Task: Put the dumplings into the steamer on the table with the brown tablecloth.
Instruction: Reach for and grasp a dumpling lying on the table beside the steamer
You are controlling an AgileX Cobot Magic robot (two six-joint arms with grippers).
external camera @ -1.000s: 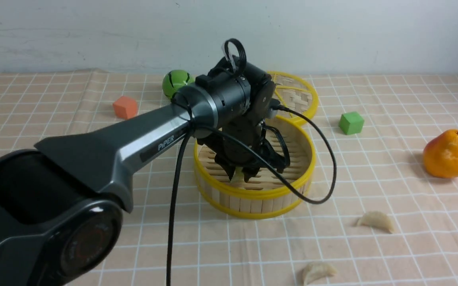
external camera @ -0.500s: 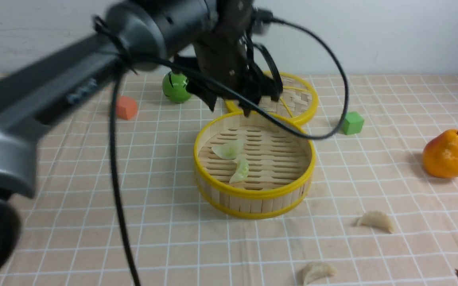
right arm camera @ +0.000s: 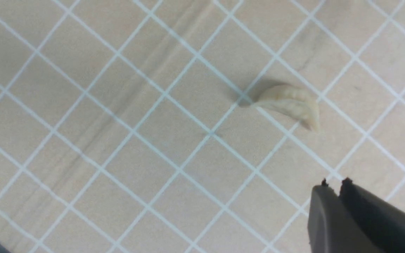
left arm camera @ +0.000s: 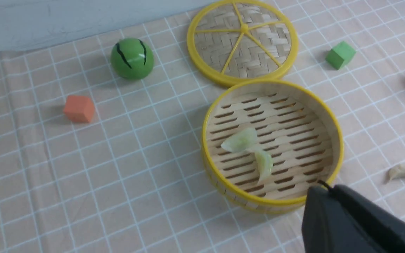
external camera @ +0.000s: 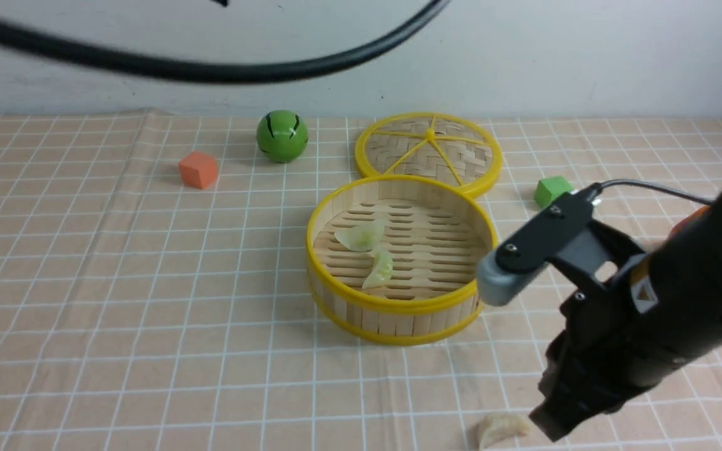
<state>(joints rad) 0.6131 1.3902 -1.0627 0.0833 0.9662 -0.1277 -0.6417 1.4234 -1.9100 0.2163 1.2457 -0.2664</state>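
Note:
The steamer (external camera: 398, 305) stands mid-table on the brown tablecloth (external camera: 148, 313) with two pale green dumplings (external camera: 361, 238) (external camera: 380, 269) lying on its slats. A beige dumpling (external camera: 502, 429) lies near the front edge, just left of my right gripper (external camera: 548, 427), which points down, shut and empty. In the right wrist view a beige dumpling (right arm camera: 290, 105) lies a little ahead of the gripper (right arm camera: 334, 182). My left gripper (left arm camera: 323, 188) hangs high over the steamer (left arm camera: 204, 140), shut and empty. From there I see both green dumplings (left arm camera: 239, 140) (left arm camera: 264, 163) and one beige dumpling (left arm camera: 404, 171).
The flat woven lid (external camera: 427, 150) lies behind the steamer. A green ball (external camera: 281, 134) and an orange cube (external camera: 198, 169) sit at the back left, a green cube (external camera: 552, 190) at the right. The left arm's cable (external camera: 210, 69) crosses the top of the front view.
My left gripper let go of a green dumpling in the steamer, rose out of the front view and shut. My right arm came in from the right, down over the beige dumplings.

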